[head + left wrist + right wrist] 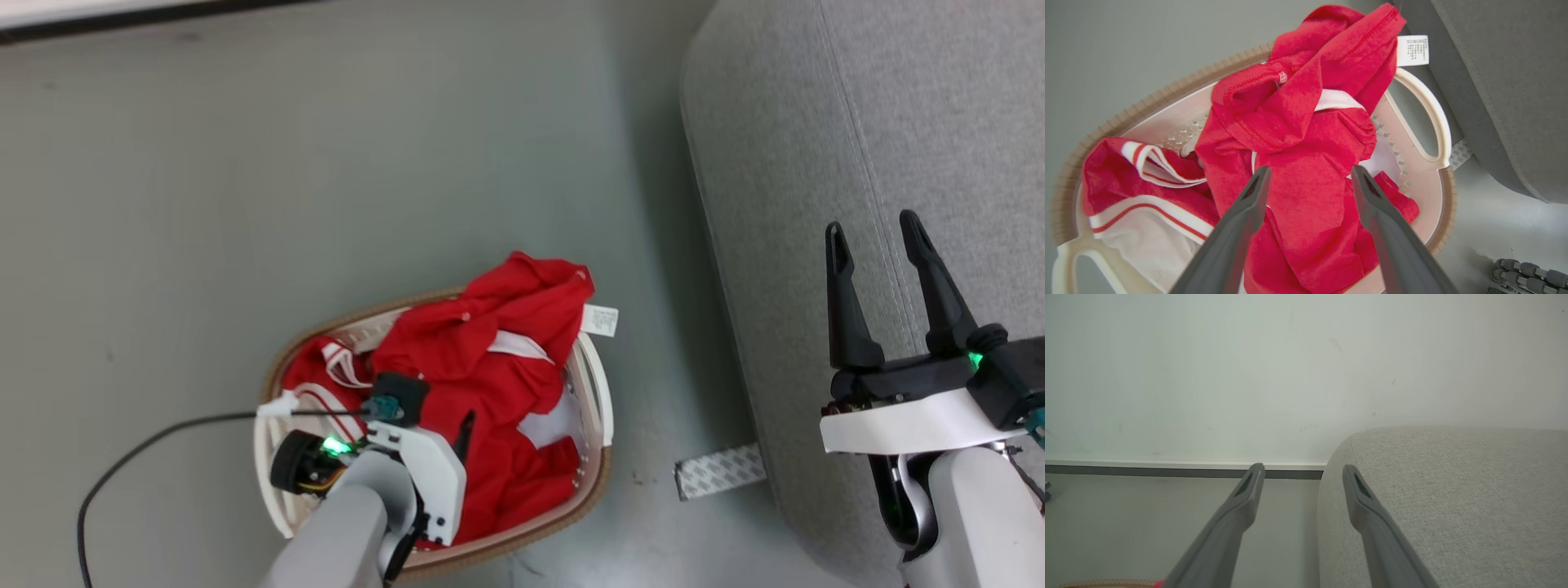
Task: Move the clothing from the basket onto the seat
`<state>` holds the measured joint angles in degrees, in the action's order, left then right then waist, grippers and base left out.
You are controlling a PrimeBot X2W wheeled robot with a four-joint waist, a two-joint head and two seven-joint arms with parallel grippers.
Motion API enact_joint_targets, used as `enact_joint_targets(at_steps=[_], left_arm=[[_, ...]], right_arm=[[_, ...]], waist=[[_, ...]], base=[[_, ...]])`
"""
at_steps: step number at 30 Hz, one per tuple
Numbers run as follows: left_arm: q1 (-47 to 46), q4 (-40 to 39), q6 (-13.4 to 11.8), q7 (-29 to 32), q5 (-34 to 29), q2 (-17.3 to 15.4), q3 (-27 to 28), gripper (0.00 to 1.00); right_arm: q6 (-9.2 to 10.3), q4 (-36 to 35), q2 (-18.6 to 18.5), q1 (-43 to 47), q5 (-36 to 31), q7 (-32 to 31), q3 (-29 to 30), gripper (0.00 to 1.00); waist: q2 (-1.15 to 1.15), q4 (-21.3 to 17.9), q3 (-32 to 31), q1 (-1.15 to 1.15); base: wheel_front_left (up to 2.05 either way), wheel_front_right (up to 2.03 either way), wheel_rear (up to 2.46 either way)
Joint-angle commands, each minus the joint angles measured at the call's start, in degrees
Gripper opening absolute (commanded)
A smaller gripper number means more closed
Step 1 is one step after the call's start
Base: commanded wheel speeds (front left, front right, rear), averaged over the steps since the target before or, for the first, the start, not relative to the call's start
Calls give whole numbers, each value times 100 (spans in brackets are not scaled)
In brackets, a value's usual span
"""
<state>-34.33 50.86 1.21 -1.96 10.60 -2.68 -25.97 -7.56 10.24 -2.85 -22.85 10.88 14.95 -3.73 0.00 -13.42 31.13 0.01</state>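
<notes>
The clothing (482, 367) lies heaped in the basket (600, 392), a red pile whose top fold spills over the rim at 1 o'clock, where a white care label (600, 320) hangs outside. None of it is on the seat (816, 122), which stands just beside the basket at its 3 o'clock.

The left claw (1310, 169) hangs over the pile, fingers spread wide and empty; whether the tips touch cloth I cannot tell. This looks like the first pick. It is best to sink both fingers into the thick middle fold, not a thin edge, close fully, then lift straight up so trailing cloth clears the rim before swinging toward 3 o'clock. A tangle could drag a second garment or tip the basket.

The right claw (872, 224) is open and empty above the seat's near edge.

The left wrist view shows the striped garment (1147, 204) at 8 o'clock, which the forearm (351, 523) partly covers in the head view. The right wrist view adds the wall (1290, 375) beyond the seat.
</notes>
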Motion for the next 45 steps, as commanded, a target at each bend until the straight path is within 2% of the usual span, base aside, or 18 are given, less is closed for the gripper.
enact_joint_targets(at_steps=[1,10,19,20,21,25,30,37,42,45], left_arm=[[-127,107,-31,64,79,-40,50,100],[-644,894,-128,429,86,-275,67,100],[-1175,1285,-32,357,56,-398,-18,100],[-1213,1313,5,318,53,-385,-42,60],[-1242,1363,19,293,56,-373,-57,0],[-1245,1507,117,174,110,-262,-125,0],[-1040,1468,227,-342,403,-117,-12,0],[-505,1221,451,-863,865,-35,-40,0],[116,625,566,-771,1417,-26,-427,0],[422,236,546,-652,1621,-29,-637,0]], right_arm=[[14,-67,6,-104,82,12,-22,100],[14,-303,5,-219,243,12,-136,100],[14,-510,7,-392,483,12,-213,100],[14,-515,7,-407,485,12,-206,100],[14,-512,7,-427,487,12,-198,100],[14,-437,5,-425,460,12,-108,100],[14,-338,2,-273,367,12,-14,100],[14,-99,0,162,115,12,221,100],[14,122,-5,619,-62,12,394,100],[14,224,-4,879,-133,12,505,100]], waist=[[0,-231,316,-1],[0,-516,972,-1],[0,-726,1686,-1],[0,-726,1725,-1],[0,-722,1747,-1],[0,-626,1682,-1],[0,-377,1198,-1],[0,156,42,-1],[0,545,-880,-1],[0,736,-1374,-1]], base=[[0,0,0],[0,0,0],[0,0,0],[0,0,0],[0,0,0],[0,0,0],[0,0,0],[0,0,0],[0,0,0],[0,0,0]])
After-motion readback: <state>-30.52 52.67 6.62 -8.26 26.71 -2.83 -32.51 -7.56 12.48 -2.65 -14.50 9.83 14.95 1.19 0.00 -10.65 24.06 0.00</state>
